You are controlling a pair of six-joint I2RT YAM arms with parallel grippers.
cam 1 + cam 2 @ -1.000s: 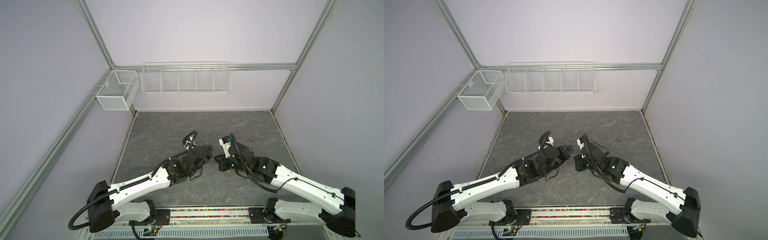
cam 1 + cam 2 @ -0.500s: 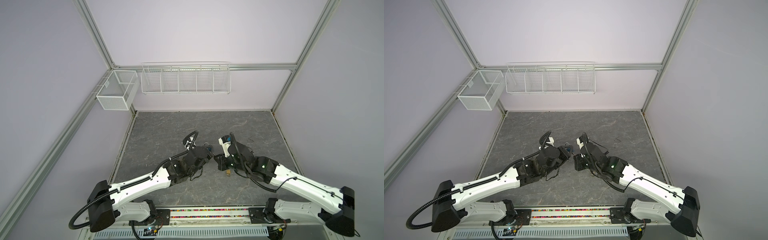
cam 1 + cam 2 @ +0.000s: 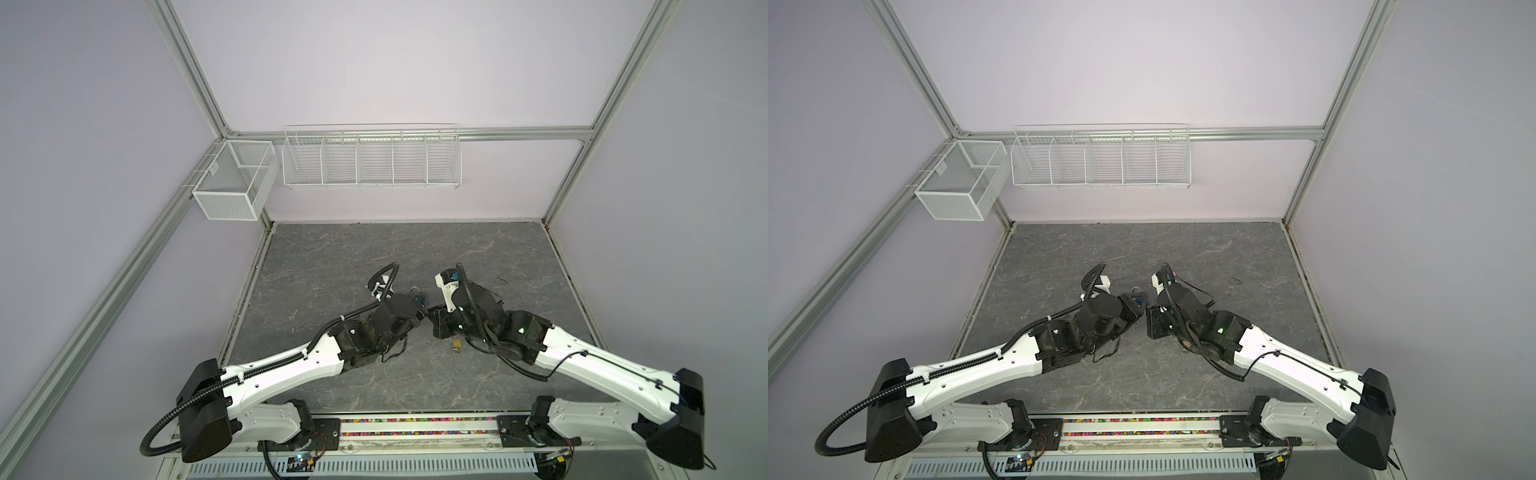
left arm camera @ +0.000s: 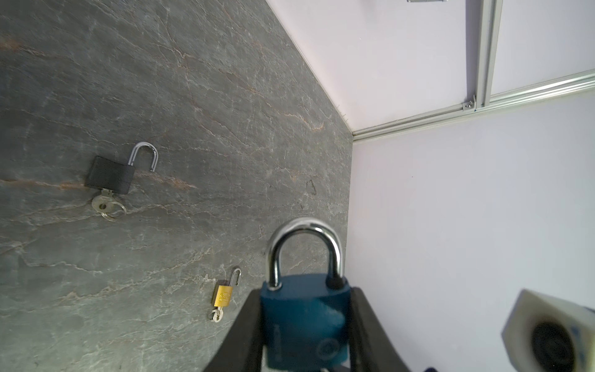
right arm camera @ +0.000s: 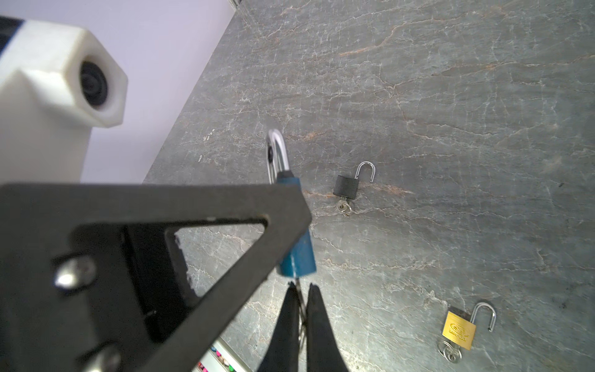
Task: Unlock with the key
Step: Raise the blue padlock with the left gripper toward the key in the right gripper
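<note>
Left gripper [image 4: 304,293], part-closed on blue padlock [image 4: 304,322], clamping body from both sides, shackle shut, held above grey stone-look tabletop [image 4: 161,80] near mid-table. Right gripper [image 5: 301,286], pinched tight on key [image 5: 301,306] at padlock's base. Lying apart on tabletop: black padlock [image 4: 109,175] and small brass padlock [image 4: 222,296], each with shackle open, key at base. Round emblem on brass body, lettering too small to read.
</note>
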